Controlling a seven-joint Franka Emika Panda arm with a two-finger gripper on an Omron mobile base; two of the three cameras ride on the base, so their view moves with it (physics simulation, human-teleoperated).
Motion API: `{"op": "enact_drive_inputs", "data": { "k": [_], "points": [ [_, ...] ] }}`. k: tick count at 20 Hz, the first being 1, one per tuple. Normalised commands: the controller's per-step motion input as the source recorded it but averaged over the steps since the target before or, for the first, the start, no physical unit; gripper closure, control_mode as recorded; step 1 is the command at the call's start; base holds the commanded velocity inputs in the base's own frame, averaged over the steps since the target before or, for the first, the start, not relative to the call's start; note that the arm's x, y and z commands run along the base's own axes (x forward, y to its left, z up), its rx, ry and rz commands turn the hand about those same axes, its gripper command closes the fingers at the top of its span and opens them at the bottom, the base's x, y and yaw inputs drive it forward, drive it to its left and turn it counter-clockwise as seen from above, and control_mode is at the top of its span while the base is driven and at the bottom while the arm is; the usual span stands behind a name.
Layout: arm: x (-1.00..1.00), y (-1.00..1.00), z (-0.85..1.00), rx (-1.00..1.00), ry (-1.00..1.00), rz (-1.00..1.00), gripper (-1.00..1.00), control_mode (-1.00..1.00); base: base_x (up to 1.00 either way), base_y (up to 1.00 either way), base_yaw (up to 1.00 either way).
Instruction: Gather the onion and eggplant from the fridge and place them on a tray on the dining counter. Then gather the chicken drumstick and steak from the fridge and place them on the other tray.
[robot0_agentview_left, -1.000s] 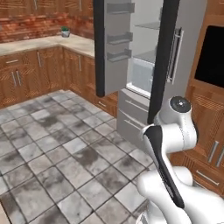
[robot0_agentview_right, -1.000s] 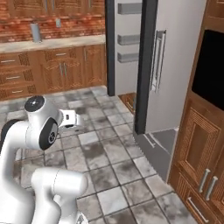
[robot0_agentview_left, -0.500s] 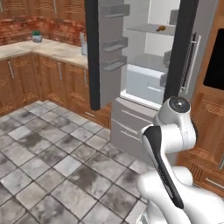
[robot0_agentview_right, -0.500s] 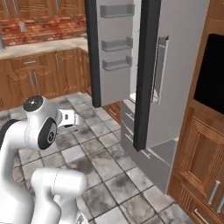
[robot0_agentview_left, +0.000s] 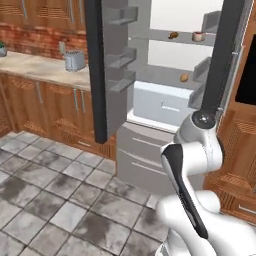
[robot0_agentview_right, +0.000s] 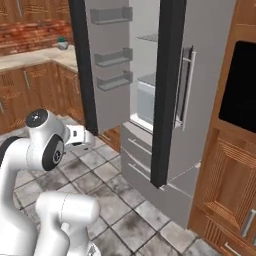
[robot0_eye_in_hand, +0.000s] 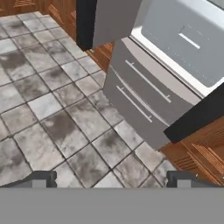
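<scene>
Overall light: even and moderate, a flat rendered look with no visible lamp.
Brightest area: the fridge (robot0_agentview_left: 170, 75) interior, white and nearly washed out toward 12 o'clock in the left base view.
Shadows: soft and faint; the open door edges read almost black.
Glare: a mild sheen on the robot arm (robot0_agentview_left: 192, 165).
Sharpness: soft throughout, coarse textures on the floor tiles (robot0_eye_in_hand: 48, 109).
Distortion: none evident at the edges.
</scene>
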Motion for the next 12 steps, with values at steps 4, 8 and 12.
{"op": "enact_drive_inputs", "data": {
  "k": [4, 8, 12],
  "points": [
    [0.00, 0.00, 0.00, 0.00, 0.00, 0.00, -1.00, 1.00, 0.58, 0.01, -0.43],
    [0.00, 0.00, 0.00, 0.00, 0.00, 0.00, -1.00, 1.00, 0.72, 0.42, -0.45],
    [0.00, 0.00, 0.00, 0.00, 0.00, 0.00, -1.00, 1.00, 0.73, 0.61, -0.41]
  ]
}}
